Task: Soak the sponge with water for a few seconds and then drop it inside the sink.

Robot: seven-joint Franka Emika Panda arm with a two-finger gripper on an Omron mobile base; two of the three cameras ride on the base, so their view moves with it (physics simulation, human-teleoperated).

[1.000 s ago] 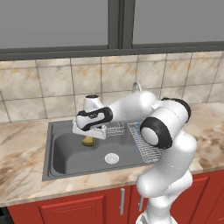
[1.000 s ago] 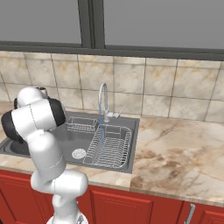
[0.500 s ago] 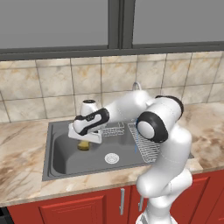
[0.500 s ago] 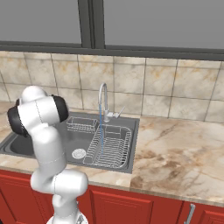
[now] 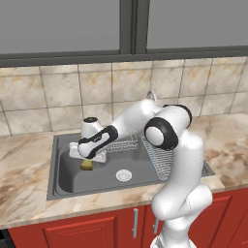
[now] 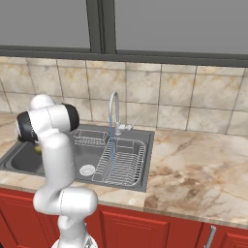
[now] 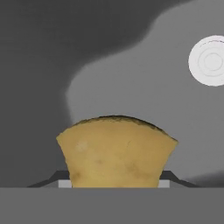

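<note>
My gripper is shut on the sponge, a mustard-yellow block, and holds it low over the left half of the sink. In the hand view the sponge bulges between the two fingers, hanging above the dark sink floor, with the round silver drain off to the upper right. The drain lies to the right of the sponge. The water falls as a thin pale-blue stream from the curved faucet onto the rack side, well away from the sponge.
A wire dish rack fills the right part of the basin, and a small wire basket sits at the back. Marble counter runs on both sides. A tiled wall and a window stand behind the faucet.
My hand has carried the sponge leftward and lower into the basin, farther from the faucet. The jaws have stayed shut on it.
</note>
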